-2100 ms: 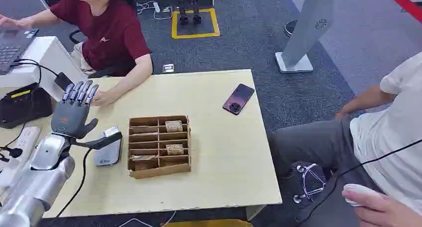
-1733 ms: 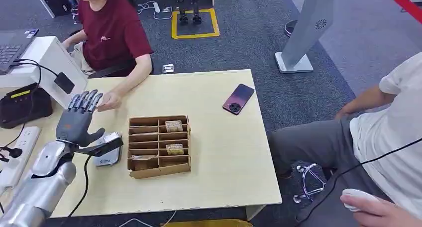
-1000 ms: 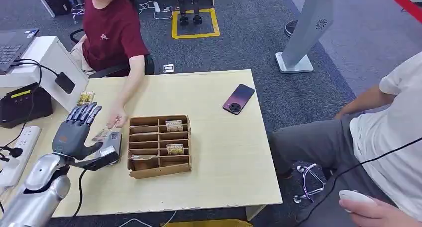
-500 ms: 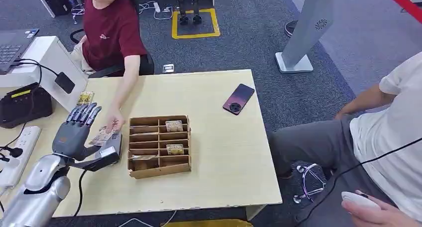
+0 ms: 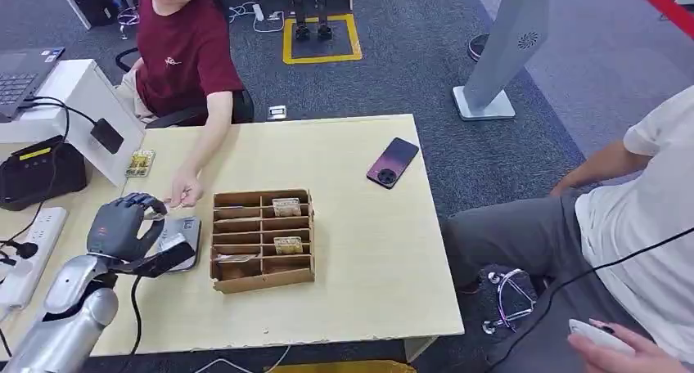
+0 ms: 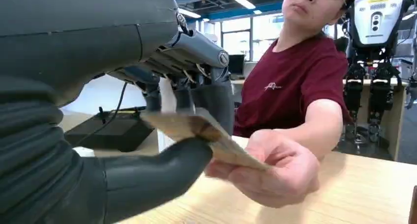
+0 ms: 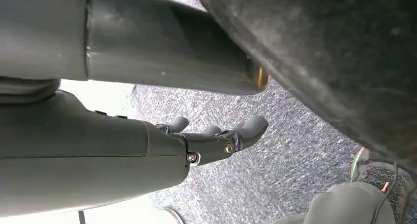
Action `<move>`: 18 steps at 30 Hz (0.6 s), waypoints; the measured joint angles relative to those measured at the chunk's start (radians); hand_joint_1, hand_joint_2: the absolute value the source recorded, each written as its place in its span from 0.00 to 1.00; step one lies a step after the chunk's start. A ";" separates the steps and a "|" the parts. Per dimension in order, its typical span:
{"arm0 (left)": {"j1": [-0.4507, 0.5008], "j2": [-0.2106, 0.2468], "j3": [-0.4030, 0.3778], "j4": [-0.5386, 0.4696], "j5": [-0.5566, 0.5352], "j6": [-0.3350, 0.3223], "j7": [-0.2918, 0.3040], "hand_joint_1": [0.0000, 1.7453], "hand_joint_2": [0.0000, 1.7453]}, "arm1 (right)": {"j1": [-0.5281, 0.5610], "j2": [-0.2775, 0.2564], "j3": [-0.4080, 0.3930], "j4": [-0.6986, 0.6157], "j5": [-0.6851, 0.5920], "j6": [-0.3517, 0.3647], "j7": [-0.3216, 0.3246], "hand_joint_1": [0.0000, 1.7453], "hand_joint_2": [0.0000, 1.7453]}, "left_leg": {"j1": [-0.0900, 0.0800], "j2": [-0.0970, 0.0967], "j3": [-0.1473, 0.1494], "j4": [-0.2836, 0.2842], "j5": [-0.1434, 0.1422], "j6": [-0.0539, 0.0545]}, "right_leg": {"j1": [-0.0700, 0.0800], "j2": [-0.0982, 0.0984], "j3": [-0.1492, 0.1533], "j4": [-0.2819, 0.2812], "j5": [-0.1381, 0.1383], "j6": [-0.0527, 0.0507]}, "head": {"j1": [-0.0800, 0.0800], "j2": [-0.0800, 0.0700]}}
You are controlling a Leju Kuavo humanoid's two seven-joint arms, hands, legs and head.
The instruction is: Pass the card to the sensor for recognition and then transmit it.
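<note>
The table (image 5: 360,250) spreads out ahead of my fingers, pale wood. A person (image 5: 184,46) in a dark red shirt sits across its far corner, beyond my left hand, one arm reaching toward me. The divided box (image 5: 262,239) stands on the table just to the right of my left hand, with cards in some of its compartments. The sensor (image 5: 178,240) lies flat between my left hand and the box, partly under my thumb side. A phone (image 5: 392,162) lies well off to the right, past the box.

My left hand (image 5: 123,223) hovers over the near left part of the table with its fingers (image 6: 196,81) curled in. They are clamped on the card (image 6: 201,135): in the left wrist view my thumb presses it from below and my darker fingers come down on it from above. The card sticks out past my fingertips toward the person, tilted, and the person's hand (image 6: 275,167) is at its far end, touching it. A second card (image 5: 140,162) lies on the table beyond my fingers, near the white stand.

My right hand (image 7: 216,135) hangs over grey carpet, fingers loosely apart and holding nothing.
</note>
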 joint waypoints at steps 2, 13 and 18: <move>0.000 -0.004 0.012 -0.001 0.005 -0.004 -0.002 1.00 1.00 | 0.000 0.000 0.005 0.000 0.000 0.000 0.000 0.00 0.00 | 0.000 0.000 0.000 0.000 0.000 0.000 | 0.000 0.000 0.000 0.000 0.000 0.000 | 0.000 0.000; 0.000 -0.014 0.037 0.000 0.011 -0.005 -0.005 1.00 1.00 | -0.001 0.000 0.013 0.000 0.001 -0.005 0.000 0.00 0.00 | 0.000 0.000 0.000 0.000 0.000 0.000 | 0.000 0.000 0.000 0.000 0.000 0.000 | 0.000 0.000; 0.000 -0.014 0.038 0.000 0.011 -0.005 -0.005 1.00 1.00 | -0.001 0.000 0.013 0.000 0.001 -0.005 0.000 0.00 0.00 | 0.000 0.000 0.000 0.000 0.000 0.000 | 0.000 0.000 0.000 0.000 0.000 0.000 | 0.000 0.000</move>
